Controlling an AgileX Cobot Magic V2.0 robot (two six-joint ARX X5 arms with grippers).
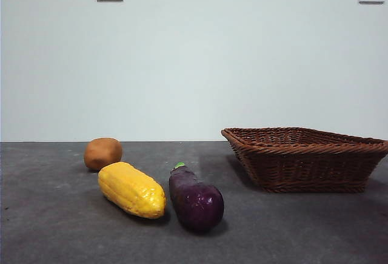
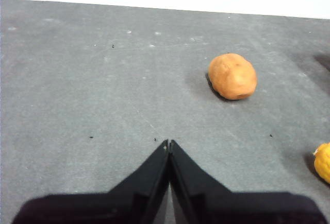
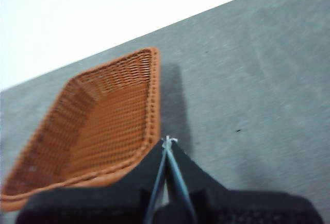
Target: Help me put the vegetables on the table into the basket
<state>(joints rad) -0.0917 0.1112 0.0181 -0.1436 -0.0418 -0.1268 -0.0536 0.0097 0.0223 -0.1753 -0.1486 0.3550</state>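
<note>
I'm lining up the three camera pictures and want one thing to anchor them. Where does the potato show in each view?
Front view: the potato lies at left, behind the corn, far from the basket.
Left wrist view: it lies right of centre, beyond the shut left gripper.
Right wrist view: not in it.
Shared landmark: the corn, whose tip shows at the left wrist view's edge.
</note>
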